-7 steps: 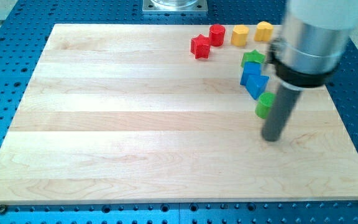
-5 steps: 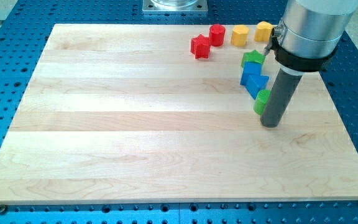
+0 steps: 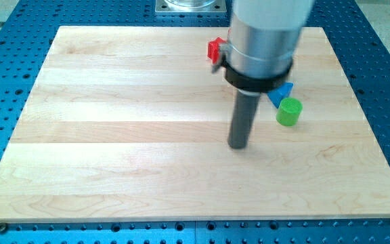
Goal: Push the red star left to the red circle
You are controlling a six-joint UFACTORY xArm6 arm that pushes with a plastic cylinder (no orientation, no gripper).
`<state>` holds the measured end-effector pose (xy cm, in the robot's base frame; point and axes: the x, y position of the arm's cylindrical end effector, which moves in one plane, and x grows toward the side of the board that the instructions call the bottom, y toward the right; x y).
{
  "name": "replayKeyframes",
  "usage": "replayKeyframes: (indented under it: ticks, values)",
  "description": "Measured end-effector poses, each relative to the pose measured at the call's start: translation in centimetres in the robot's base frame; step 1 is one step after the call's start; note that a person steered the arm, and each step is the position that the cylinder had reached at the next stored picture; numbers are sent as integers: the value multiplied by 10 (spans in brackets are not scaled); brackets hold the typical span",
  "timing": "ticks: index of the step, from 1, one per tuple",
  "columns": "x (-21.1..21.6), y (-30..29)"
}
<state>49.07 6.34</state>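
Observation:
The red star (image 3: 214,50) lies near the view's top, only its left part showing beside the arm's grey body. The red circle is hidden behind the arm. My tip (image 3: 237,145) rests on the wooden board (image 3: 114,135) well below the red star, and to the left of the green cylinder (image 3: 289,112). It touches no block.
A blue block (image 3: 280,93) peeks out from behind the arm just above the green cylinder. The yellow blocks and the other green and blue blocks are hidden by the arm. Blue perforated table surrounds the board.
My tip has slid left, away from the green cylinder, by about a fifth of the board's width. The arm now covers the blocks at the view's top right.

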Motion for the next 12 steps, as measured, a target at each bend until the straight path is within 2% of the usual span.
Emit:
replayKeyframes:
  ticks: [2,3,4,6,8,11,12]
  values:
    - [-12,0]
    - [-24,-30]
    - [-48,-42]
    - [-130,-40]
    - [-178,-6]
    - [-202,-25]
    - [-185,0]
